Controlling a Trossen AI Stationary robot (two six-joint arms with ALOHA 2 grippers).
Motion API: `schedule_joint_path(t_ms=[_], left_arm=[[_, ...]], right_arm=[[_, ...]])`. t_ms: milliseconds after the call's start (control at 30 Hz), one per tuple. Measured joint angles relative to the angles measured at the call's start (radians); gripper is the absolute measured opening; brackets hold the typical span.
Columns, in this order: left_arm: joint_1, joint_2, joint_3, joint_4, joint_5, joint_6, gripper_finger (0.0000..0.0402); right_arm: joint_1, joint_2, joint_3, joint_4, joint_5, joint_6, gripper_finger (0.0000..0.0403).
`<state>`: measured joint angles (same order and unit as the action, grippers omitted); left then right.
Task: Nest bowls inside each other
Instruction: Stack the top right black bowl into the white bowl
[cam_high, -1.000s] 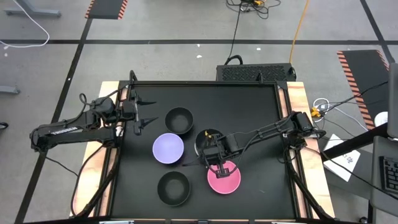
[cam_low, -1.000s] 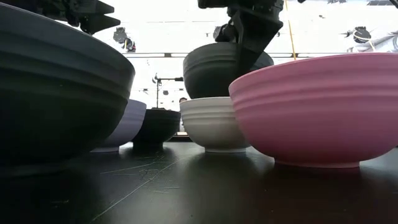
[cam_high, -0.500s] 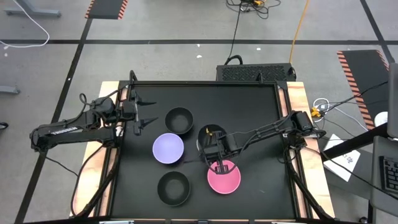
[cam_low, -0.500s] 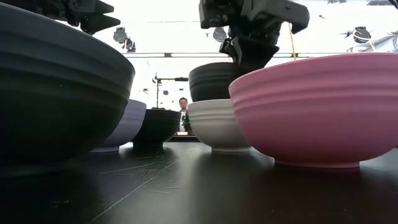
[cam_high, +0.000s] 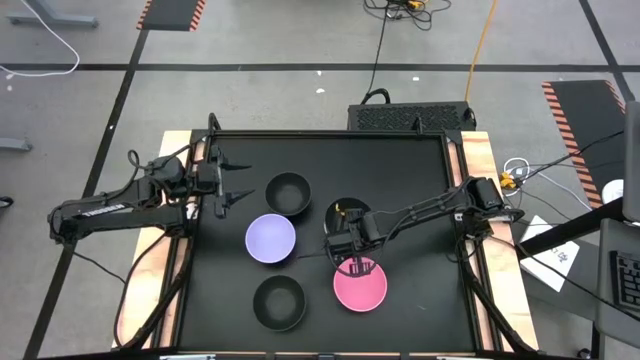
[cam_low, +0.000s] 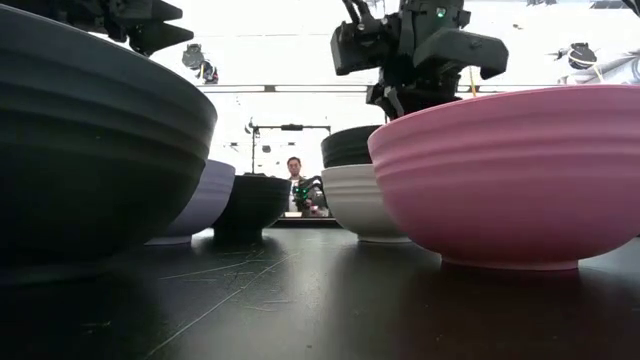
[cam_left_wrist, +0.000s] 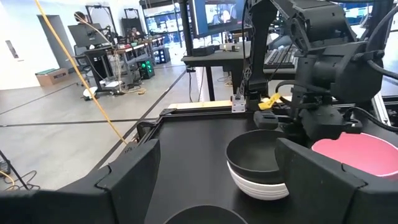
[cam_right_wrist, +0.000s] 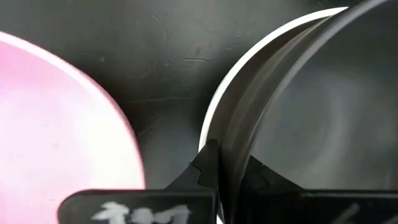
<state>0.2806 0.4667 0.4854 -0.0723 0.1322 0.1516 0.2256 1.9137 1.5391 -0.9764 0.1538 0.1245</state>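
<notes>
Your right gripper (cam_high: 352, 262) is clamped on the black bowl's (cam_left_wrist: 258, 155) rim, nested in the white bowl (cam_left_wrist: 261, 185); pink bowl (cam_high: 360, 287) just beside. Left gripper (cam_high: 228, 176) fully open, empty. White print on the right gripper unreadable.

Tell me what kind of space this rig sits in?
Probably a robotics lab or workshop: hazard-striped floor mats, loose cables on a bare floor, and workbenches with monitors beyond the table.

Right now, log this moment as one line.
right gripper: shut on black bowl rim | black bowl: nested in white bowl | left gripper: open, waiting
</notes>
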Motion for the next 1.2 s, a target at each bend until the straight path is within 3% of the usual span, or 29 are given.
schedule_joint_path(t_ms=[267, 833, 1200], left_arm=[[0.000, 0.000, 0.000, -0.002, 0.000, 0.000, 0.0322], [0.000, 0.000, 0.000, -0.007, 0.000, 0.000, 0.0322], [0.000, 0.000, 0.000, -0.012, 0.000, -0.003, 0.0322]], right_arm=[[-0.002, 0.000, 0.000, 0.031, -0.025, 0.006, 0.0002], [-0.010, -0.028, 0.000, 0.040, -0.031, 0.021, 0.0100], [-0.015, -0.058, 0.000, 0.064, -0.058, 0.032, 0.0114]])
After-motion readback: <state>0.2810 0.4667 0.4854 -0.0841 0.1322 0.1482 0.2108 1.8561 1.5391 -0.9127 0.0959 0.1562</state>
